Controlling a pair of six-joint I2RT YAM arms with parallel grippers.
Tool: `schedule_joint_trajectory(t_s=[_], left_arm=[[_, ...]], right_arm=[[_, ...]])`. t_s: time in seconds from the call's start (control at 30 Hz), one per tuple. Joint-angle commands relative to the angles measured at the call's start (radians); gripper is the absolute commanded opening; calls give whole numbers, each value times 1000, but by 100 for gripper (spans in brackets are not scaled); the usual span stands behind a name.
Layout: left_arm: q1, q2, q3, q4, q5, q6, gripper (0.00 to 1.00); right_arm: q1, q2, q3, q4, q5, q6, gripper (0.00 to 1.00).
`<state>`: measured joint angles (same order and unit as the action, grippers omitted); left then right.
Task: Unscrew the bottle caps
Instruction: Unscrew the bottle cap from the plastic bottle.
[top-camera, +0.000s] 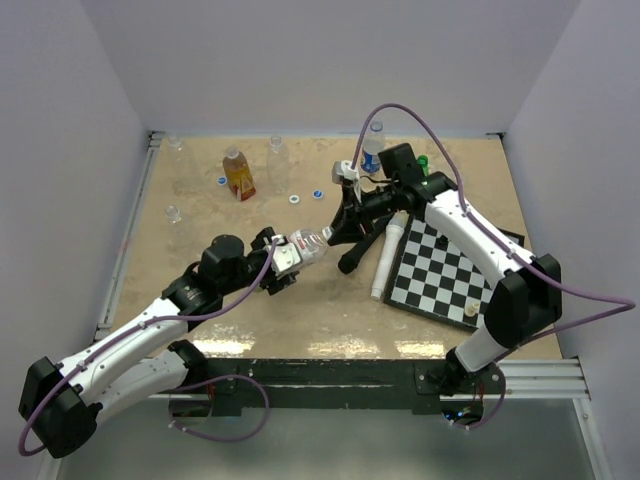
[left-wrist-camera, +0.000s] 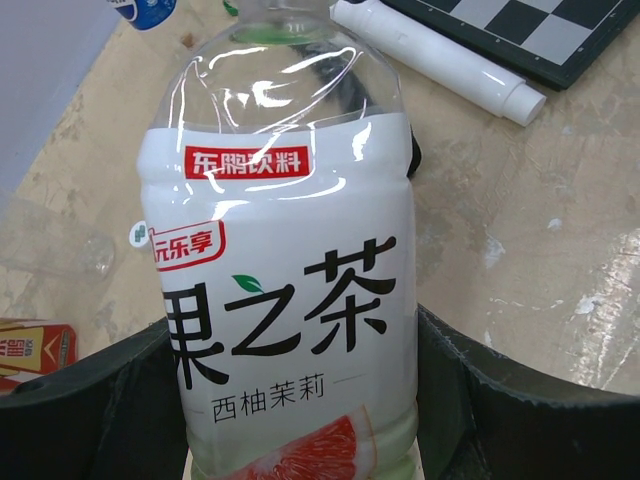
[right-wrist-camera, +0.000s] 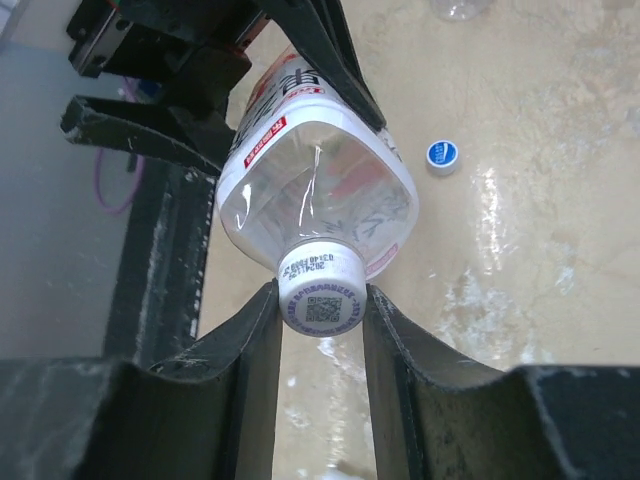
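My left gripper (top-camera: 283, 262) is shut on a clear bottle (top-camera: 303, 247) with a white label, held on its side above the table middle. In the left wrist view the bottle (left-wrist-camera: 285, 280) fills the frame between my black fingers (left-wrist-camera: 500, 410). My right gripper (top-camera: 335, 232) is shut on this bottle's white cap (right-wrist-camera: 321, 292), with a finger on each side of it. An amber bottle (top-camera: 238, 173) with a red-yellow label stands at the back left, with clear bottles (top-camera: 277, 162) near it. Loose caps (top-camera: 295, 199) lie on the table behind.
A chessboard (top-camera: 445, 270) lies at the right, with a white tube (top-camera: 387, 258) and a black microphone (top-camera: 360, 250) beside it. A blue cap (right-wrist-camera: 442, 156) lies on the table. A blue-labelled bottle (top-camera: 372, 150) stands at the back.
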<state>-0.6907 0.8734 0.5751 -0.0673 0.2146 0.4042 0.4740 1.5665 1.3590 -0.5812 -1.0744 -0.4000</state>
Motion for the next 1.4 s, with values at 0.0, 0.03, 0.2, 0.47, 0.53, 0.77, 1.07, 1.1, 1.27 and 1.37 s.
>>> schedule_joint_trajectory(t_s=[0.0,0.03,0.2,0.47,0.53,0.77,1.07,1.1,1.27,1.37], left_arm=[[-3,4,3,43,51,-18,0],[-1,6,2,43,58,-19,0],[0,10,3,37,75,-19,0],[-1,9,5,35,80,-21,0],[-1,9,3,35,81,-19,0],[-1,12,5,34,86,-21,0],[-3,16,6,35,97,-28,0],[-1,15,5,35,97,-28,0],[-1,16,6,35,95,-27,0],[0,19,5,35,97,-28,0]], right_arm=[[69,46,167,-462,23,-693,0],[89,46,178,-498,54,-799,0],[205,-92,69,-235,440,-906,0],[206,-111,60,-189,343,-715,23],[195,-129,36,-168,321,-656,46],[48,-169,-26,-100,82,-371,66],[0,-178,-138,205,131,347,68],[0,-180,-144,214,116,368,68],[0,-163,-146,221,100,388,66],[0,-152,-146,225,84,392,62]])
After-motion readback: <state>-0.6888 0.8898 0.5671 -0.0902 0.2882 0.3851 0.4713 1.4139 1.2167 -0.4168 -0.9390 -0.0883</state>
